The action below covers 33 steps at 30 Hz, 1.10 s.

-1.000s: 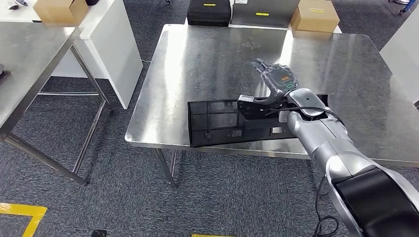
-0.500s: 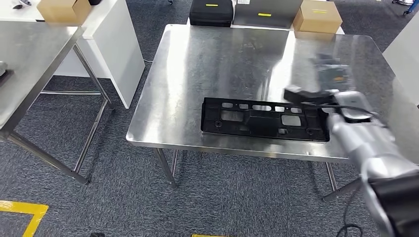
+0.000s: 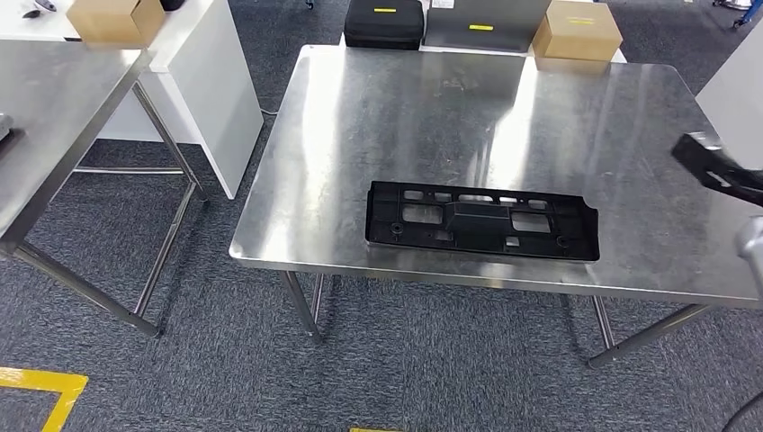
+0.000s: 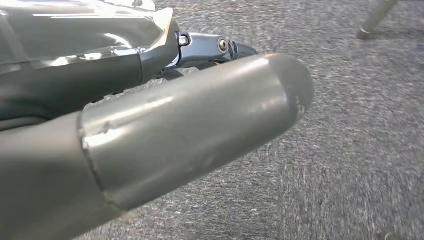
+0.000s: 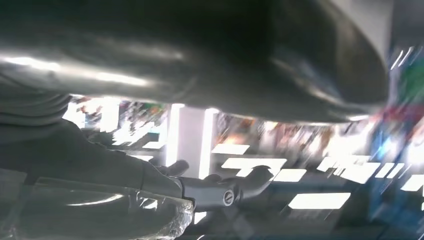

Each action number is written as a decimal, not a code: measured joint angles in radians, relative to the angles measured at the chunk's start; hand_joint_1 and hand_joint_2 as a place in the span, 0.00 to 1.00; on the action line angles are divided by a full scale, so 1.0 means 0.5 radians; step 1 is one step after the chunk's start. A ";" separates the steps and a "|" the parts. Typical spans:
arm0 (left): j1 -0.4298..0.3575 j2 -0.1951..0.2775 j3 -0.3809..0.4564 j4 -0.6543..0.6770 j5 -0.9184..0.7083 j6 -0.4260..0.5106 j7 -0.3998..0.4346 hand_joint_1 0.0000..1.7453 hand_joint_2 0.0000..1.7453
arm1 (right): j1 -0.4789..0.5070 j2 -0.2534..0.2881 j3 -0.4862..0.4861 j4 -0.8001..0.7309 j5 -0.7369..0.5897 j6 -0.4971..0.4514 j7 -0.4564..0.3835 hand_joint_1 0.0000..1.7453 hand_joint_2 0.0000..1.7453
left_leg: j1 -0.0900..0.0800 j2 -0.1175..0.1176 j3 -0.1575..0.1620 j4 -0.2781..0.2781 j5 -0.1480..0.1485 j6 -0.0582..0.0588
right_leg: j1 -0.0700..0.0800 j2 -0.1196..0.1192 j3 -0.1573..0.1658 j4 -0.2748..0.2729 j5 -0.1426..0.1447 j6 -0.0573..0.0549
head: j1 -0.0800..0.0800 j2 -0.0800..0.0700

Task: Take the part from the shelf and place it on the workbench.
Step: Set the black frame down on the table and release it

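The part (image 3: 481, 220), a long black plastic panel with several cut-outs, lies flat near the front edge of the steel workbench (image 3: 405, 108), with nothing touching it. My right arm's dark wrist piece (image 3: 717, 171) pokes in at the right edge, well clear of the part's right end. In the blurred right wrist view my right hand (image 5: 210, 75) holds nothing, its fingers stretched out. My left hand (image 4: 175, 115) hangs over grey carpet, fingers apart and holding nothing.
A second steel table (image 3: 54, 99) stands at the left, with a white cabinet (image 3: 211, 85) behind it. Cardboard boxes (image 3: 576, 29) and black cases (image 3: 382, 22) line the workbench's far side. Yellow tape (image 3: 45, 387) marks the carpet.
My right hand has let go of the part and swung away to the right, off the bench. The part lay tilted under the hand and now rests flat.
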 joint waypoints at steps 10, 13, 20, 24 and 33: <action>0.017 -0.091 0.105 0.002 0.085 0.050 0.053 0.00 0.00 | 0.509 -0.244 -0.276 -0.167 -0.006 -0.503 0.013 0.00 0.00 | -0.001 -0.012 0.022 0.000 -0.016 0.017 | 0.003 -0.010 0.035 -0.008 -0.016 0.021 | 0.001 0.000; 0.029 -0.130 0.144 0.002 0.104 0.067 0.066 0.00 0.00 | 1.072 -0.199 -0.701 -0.596 0.164 -0.510 -0.182 0.00 0.00 | 0.006 -0.032 0.038 -0.002 -0.028 0.016 | 0.012 -0.028 0.065 -0.020 -0.025 0.027 | 0.005 0.000; 0.036 -0.186 0.195 0.004 0.102 0.087 0.075 0.00 0.00 | 1.931 0.449 -1.995 -1.506 0.419 -0.513 -1.133 0.00 0.00 | 0.011 -0.048 0.055 -0.007 -0.041 0.012 | 0.012 -0.049 0.080 -0.028 -0.046 0.024 | 0.014 0.000; 0.037 -0.203 0.235 0.003 0.119 0.113 0.079 0.00 0.00 | 2.241 1.149 -2.650 -1.931 0.281 -0.513 -1.792 0.00 0.00 | 0.013 -0.047 0.069 -0.007 -0.056 0.004 | 0.010 -0.048 0.081 -0.028 -0.062 0.013 | 0.017 0.000; 0.035 -0.211 0.255 0.004 0.085 0.016 0.093 0.00 0.00 | 2.351 1.694 -3.301 -1.353 0.636 -0.509 -1.477 0.00 0.00 | 0.017 -0.003 0.095 -0.008 -0.081 -0.012 | 0.010 0.000 0.087 -0.028 -0.072 0.001 | 0.019 0.000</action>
